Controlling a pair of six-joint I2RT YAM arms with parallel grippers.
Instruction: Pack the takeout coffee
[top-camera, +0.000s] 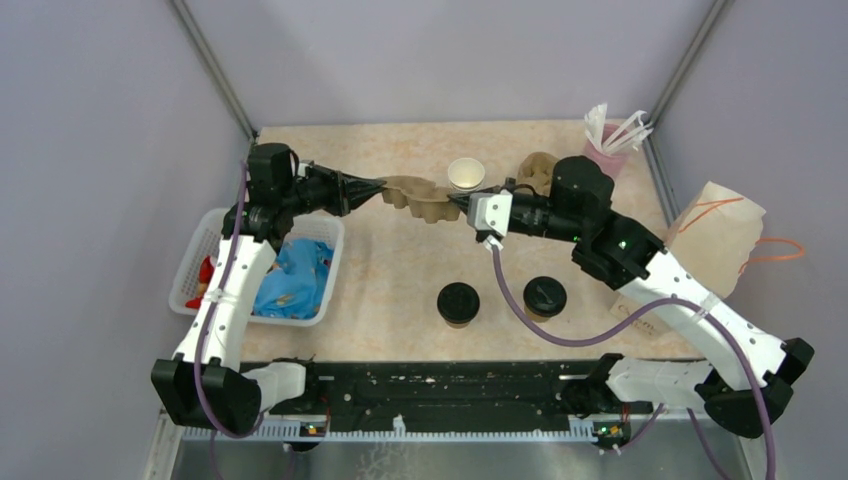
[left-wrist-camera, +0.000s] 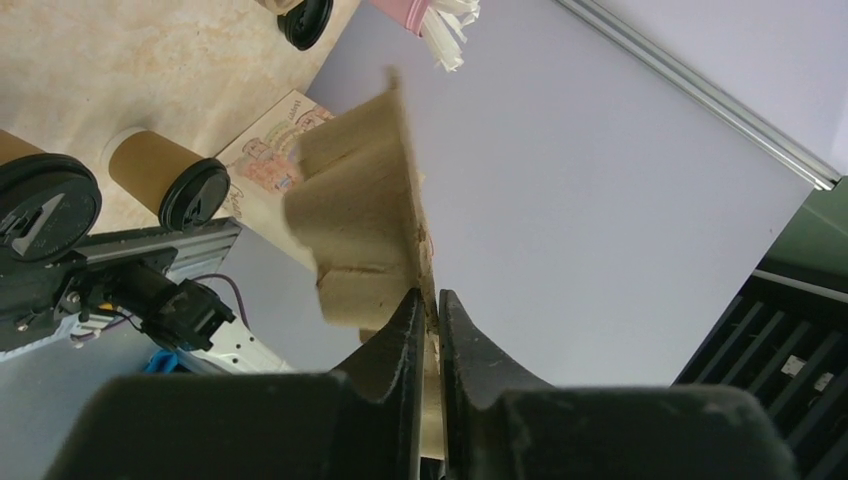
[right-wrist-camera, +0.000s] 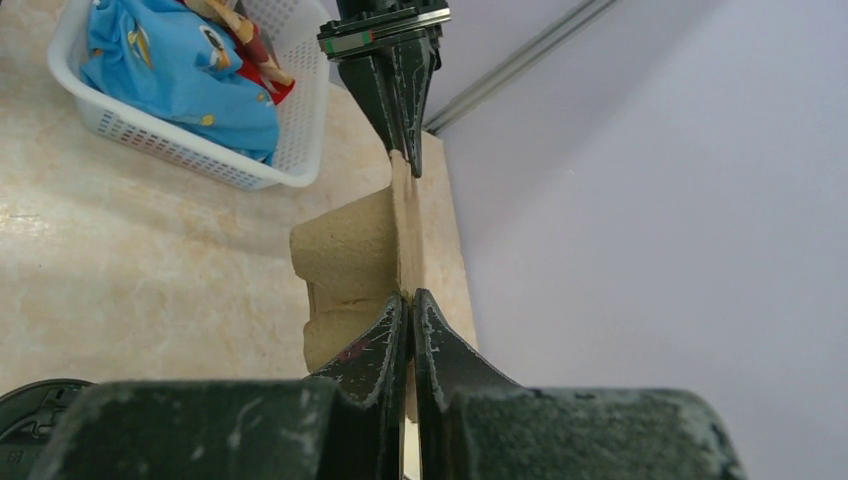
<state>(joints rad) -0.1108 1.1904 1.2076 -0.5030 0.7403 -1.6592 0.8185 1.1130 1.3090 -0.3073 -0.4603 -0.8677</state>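
Standing on the table (top-camera: 380, 270) near the arm bases, the two lidded coffee cups (top-camera: 458, 303) (top-camera: 545, 297) lay well short of the cup carrier (top-camera: 415, 195), whose long axis ran left to right. The left gripper (top-camera: 383, 188) pinched its left end, the right gripper (top-camera: 463, 203) its right end; an open cup (top-camera: 466, 173) stood just behind.

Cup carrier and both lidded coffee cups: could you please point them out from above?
cup carrier (top-camera: 415, 197), top view, on a moulded pocket.
left lidded cup (top-camera: 458, 300), top view, lid centre.
right lidded cup (top-camera: 545, 295), top view, lid centre.
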